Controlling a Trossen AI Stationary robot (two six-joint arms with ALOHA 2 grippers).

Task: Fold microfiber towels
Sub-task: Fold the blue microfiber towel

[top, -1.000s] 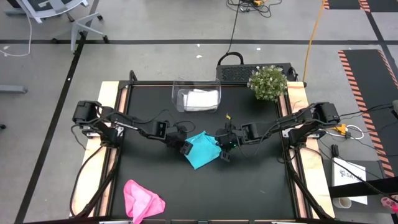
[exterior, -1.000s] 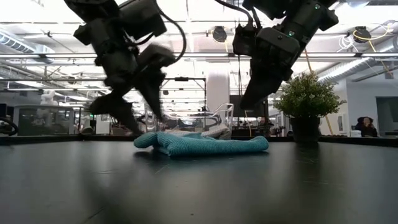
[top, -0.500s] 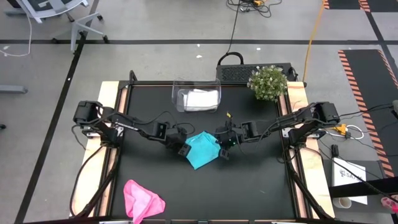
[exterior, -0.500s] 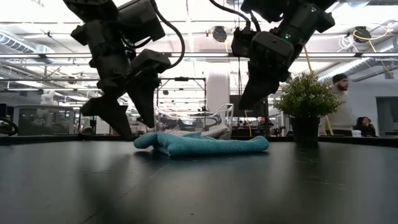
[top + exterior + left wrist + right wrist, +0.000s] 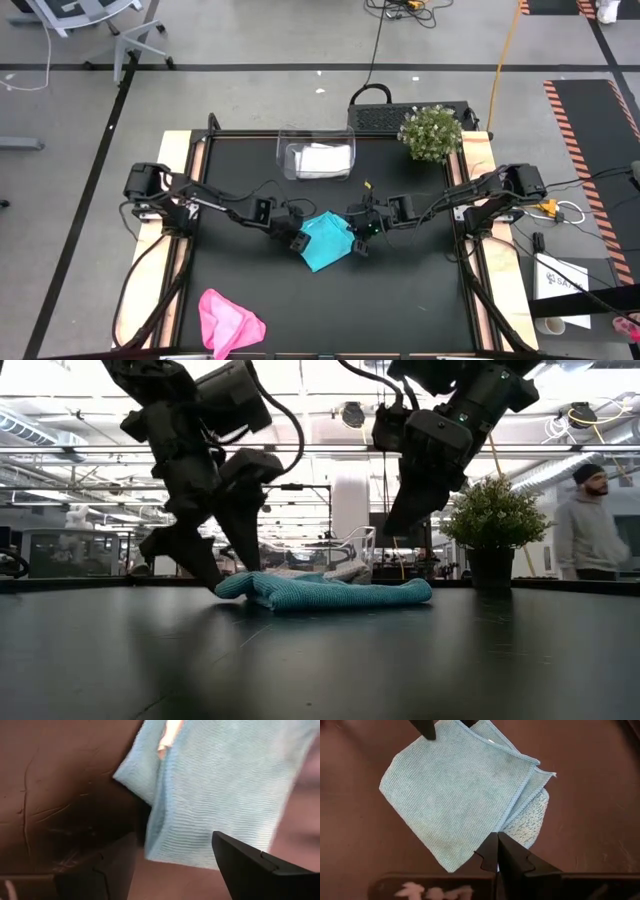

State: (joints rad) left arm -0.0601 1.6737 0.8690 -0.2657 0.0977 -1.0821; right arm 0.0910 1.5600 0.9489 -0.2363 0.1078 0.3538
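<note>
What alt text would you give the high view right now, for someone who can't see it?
A folded teal towel lies mid-table between the two arms, the open left pincer at one edge and the shut right pincer at the opposite one. A crumpled pink towel sits at the near edge; a clear tub holding a white towel and a potted plant stand at the far side.

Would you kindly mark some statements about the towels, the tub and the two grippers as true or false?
1. The teal towel lies on the table between the two grippers. True.
2. The pink towel sits inside the clear tub. False: it lies near the table's front edge; the tub holds a pale towel.
3. The right gripper is shut. True.
4. The left gripper is clamped on the teal towel. False: its fingers stand open at the towel's edge.
5. The potted plant stands at the front left corner. False: back right.
</note>
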